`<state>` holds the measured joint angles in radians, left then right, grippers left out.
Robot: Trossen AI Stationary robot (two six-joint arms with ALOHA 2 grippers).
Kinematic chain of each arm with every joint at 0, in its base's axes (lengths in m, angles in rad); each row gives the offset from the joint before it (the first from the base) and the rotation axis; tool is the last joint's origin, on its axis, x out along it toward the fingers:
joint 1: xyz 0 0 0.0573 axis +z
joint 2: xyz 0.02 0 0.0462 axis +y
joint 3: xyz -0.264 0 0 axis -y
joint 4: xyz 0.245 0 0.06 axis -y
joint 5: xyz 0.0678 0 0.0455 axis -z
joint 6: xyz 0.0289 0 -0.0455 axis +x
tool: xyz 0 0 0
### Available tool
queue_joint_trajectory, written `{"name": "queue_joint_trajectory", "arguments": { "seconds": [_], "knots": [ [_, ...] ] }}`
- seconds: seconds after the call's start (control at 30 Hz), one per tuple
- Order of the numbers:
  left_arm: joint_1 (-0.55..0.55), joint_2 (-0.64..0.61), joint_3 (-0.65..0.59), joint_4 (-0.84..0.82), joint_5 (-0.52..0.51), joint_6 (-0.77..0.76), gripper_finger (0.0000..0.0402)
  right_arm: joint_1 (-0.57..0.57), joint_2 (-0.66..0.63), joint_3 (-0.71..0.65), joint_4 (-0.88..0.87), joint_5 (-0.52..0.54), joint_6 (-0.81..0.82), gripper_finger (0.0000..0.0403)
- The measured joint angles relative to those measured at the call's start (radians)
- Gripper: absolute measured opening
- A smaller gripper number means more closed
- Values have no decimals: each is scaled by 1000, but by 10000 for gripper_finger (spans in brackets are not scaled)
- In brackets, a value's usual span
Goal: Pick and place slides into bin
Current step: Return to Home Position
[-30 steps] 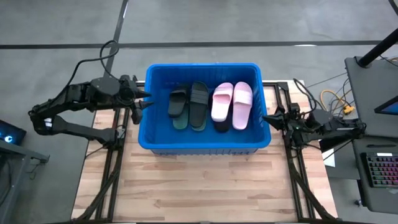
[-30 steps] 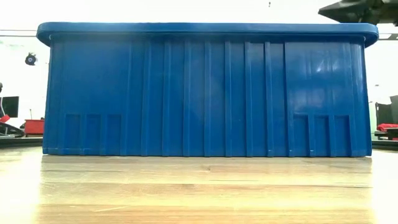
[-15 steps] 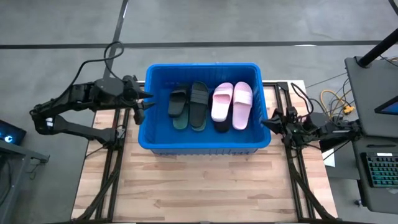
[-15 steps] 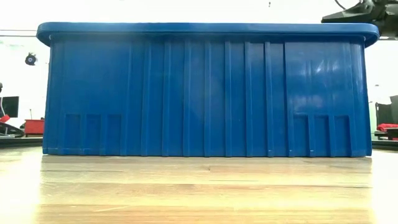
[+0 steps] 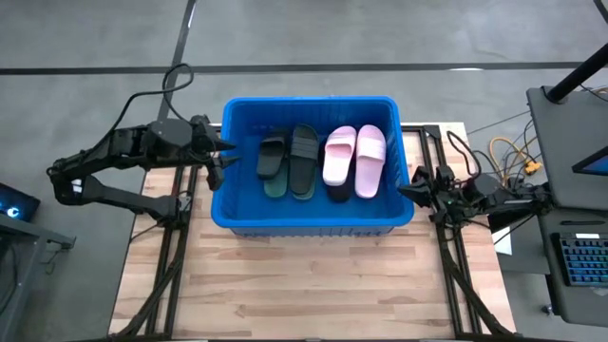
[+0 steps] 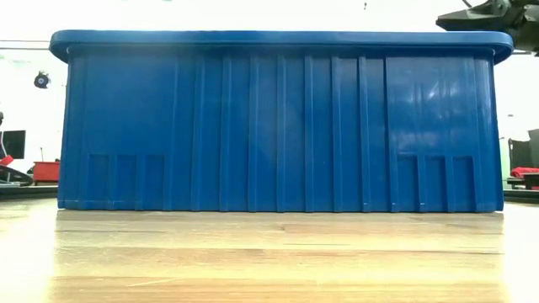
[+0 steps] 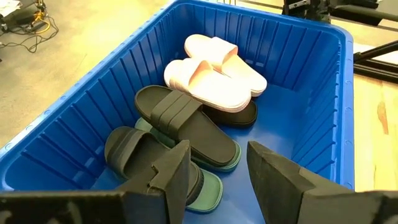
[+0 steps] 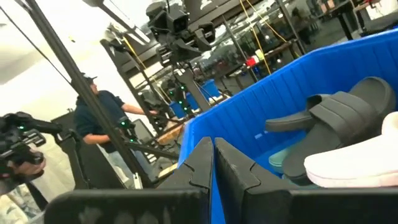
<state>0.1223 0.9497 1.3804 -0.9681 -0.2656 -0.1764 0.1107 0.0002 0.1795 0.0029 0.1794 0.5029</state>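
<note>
In the middle of the high view, the bin (image 5: 312,220) sits on the tabletop (image 5: 313,285) with the slides (image 5: 304,160) inside it, the pink pair (image 5: 355,160) right of the darker ones. Loading looks finished; the step in hand seems to be retreating to rest. The left gripper (image 5: 215,161) hangs at the bin's left wall, its fingers (image 7: 171,177) spread apart and empty. The right gripper (image 5: 415,186) is just beside the right wall, fingers closed together on nothing. Next, each arm should draw clear of the rim without catching it.
</note>
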Motion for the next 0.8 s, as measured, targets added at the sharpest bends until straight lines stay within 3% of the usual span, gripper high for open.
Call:
{"name": "queue_joint_trajectory", "arguments": {
  "seconds": [0.47,0.8],
  "knots": [
    [0,-1,0,18,0,-1,144,0,0,-27,24,1,-61,8],
    [0,-1,0,18,0,-2,144,-1,-1,-113,237,-20,-119,8]
  ]
}}
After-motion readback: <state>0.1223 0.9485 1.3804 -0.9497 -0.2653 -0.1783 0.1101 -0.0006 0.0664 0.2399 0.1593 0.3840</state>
